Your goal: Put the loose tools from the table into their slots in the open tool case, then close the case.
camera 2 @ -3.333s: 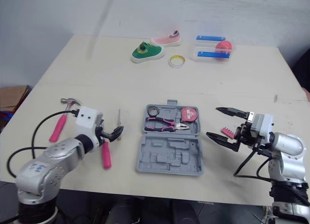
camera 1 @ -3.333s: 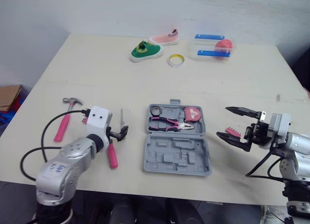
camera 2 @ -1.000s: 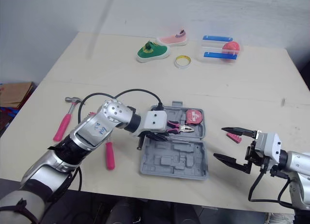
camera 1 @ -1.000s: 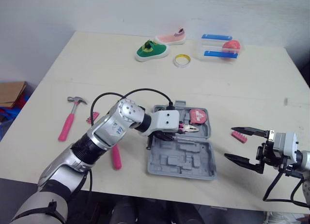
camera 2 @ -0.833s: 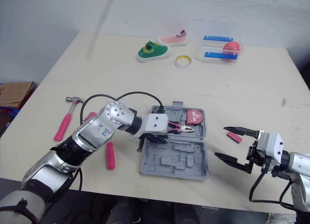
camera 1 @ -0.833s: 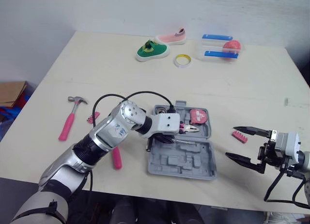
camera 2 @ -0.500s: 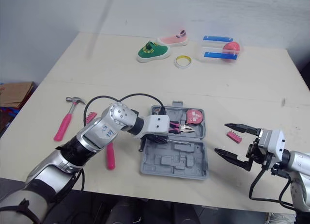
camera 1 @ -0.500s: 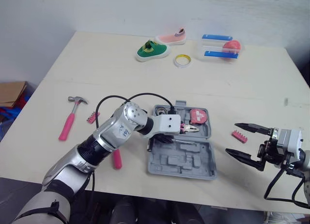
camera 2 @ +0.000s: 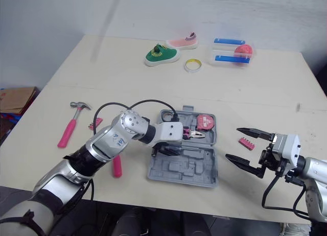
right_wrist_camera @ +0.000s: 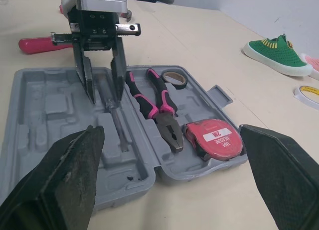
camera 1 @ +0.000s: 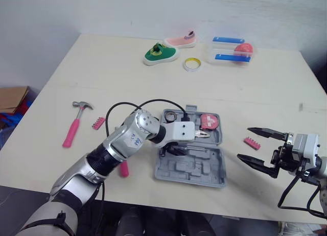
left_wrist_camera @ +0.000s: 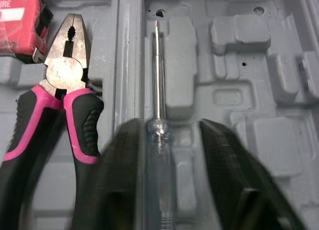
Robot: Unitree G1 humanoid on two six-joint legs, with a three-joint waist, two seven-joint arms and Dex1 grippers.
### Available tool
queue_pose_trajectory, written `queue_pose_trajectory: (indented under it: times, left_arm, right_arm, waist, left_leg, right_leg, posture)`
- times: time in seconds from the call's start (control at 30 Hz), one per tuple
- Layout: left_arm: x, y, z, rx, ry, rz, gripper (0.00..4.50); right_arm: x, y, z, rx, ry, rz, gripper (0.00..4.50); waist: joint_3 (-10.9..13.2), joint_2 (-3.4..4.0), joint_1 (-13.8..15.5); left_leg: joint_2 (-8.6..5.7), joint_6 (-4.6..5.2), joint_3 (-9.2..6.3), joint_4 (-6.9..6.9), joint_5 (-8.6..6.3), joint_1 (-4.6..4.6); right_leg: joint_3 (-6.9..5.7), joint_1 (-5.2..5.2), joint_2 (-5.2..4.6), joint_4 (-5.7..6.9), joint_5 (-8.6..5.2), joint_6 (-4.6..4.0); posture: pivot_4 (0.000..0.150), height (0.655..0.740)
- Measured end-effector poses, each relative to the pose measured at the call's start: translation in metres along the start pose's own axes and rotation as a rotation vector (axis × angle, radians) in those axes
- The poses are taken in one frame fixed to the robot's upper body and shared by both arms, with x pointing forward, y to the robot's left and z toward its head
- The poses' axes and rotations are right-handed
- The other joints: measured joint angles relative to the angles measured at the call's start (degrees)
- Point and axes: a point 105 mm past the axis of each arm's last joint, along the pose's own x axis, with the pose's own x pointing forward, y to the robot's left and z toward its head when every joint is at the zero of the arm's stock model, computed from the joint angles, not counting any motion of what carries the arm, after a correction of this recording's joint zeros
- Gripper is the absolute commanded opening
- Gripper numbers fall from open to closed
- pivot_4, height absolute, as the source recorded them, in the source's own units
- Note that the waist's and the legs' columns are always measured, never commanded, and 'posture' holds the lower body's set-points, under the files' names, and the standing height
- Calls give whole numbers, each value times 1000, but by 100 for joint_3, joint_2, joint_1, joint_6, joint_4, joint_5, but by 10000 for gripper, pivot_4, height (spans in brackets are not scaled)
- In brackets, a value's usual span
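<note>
The grey tool case (camera 1: 204,169) lies open near the table's front edge. Its far half holds pink-handled pliers (left_wrist_camera: 65,90), a red tape measure (left_wrist_camera: 20,16) and a small tape roll (camera 1: 171,116). A thin clear-handled screwdriver (left_wrist_camera: 158,90) lies in a slot of the near half. My left gripper (camera 1: 172,149) hovers just over its handle, open, one finger on each side and neither touching it. Right of the case, my right gripper (camera 2: 232,142) stands open and holds nothing. A pink bit strip (camera 2: 246,143) lies on the table just beyond it.
Left of the case lie a pink hammer (camera 1: 74,130), a second pink bit strip (camera 1: 97,123) and a pink-handled screwdriver (camera 1: 123,168), partly hidden under my left arm. At the far edge sit a green shoe (camera 1: 160,53), a pink shoe (camera 1: 180,40), a tape ring (camera 1: 191,64) and a blue-lidded box (camera 1: 230,49).
My left arm has carried the thin screwdriver from the table left of the case into the near half, and its fingers now stand apart. The right gripper has hardly moved.
</note>
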Motion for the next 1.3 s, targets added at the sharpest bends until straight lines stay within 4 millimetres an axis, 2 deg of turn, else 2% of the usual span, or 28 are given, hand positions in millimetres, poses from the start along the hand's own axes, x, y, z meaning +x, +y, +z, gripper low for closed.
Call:
queue_pose_trajectory:
  times: [0.13,0.27,0.37,0.43,0.53,0.57,0.7,1.0,1.3]
  left_arm:
    - [-11,2,4,44,4,25,33515]
    - [-25,8,17,69,-59,46,33515]
    - [-29,12,38,111,-239,80,25455]
    - [-30,16,42,81,-378,109,16023]
    - [-25,12,21,5,-481,103,2711]
    - [-22,9,15,-4,-485,97,930]
    - [-10,2,-2,0,-474,82,930]
    - [16,3,-23,-55,-400,110,930]
    - [18,-1,-27,-19,-368,84,930]
  right_arm:
    - [2,2,2,5,-2,13,45000]
    - [5,3,4,9,-5,24,45000]
    - [5,3,4,13,-4,23,45000]
    - [5,3,4,14,-9,21,45000]
    - [4,4,2,21,-4,20,45000]
    - [4,4,2,21,-3,19,45000]
    - [3,5,1,24,0,15,45000]
    - [1,8,-3,32,6,-4,45000]
    - [-4,5,-2,21,12,-23,45000]
  waist:
    - [0,0,5]
    - [0,0,8]
    - [0,0,9]
    - [-1,1,8]
    - [-2,4,-19]
    - [-2,4,-14]
    - [-2,4,0]
    - [-2,4,3]
    - [-3,5,-5]
  left_leg:
    - [2,-1,-1,-3,1,0]
    - [-1,-1,0,-1,1,-1]
    - [-2,0,-1,1,1,-1]
    - [-1,1,-2,2,1,1]
    - [7,-4,0,3,3,4]
    - [8,-6,0,3,4,3]
    - [0,-2,-2,5,4,3]
    - [-12,9,-4,0,-1,-1]
    - [-8,6,-4,0,0,10]
  right_leg:
    - [-1,-1,1,0,0,0]
    - [-1,0,-1,0,0,0]
    - [-3,1,-4,0,0,0]
    - [-3,2,-4,1,0,0]
    - [-2,-2,5,10,0,0]
    - [-2,-5,7,12,0,0]
    - [-1,-2,1,14,0,0]
    - [-3,-1,-9,5,1,2]
    - [-3,8,-8,8,1,2]
  posture:
    - [1500,7400]
    - [1500,7400]
    - [1500,7400]
    - [1500,7400]
    - [1500,7400]
    - [1500,7400]
    - [1500,7400]
    - [1500,7400]
    - [1500,7400]
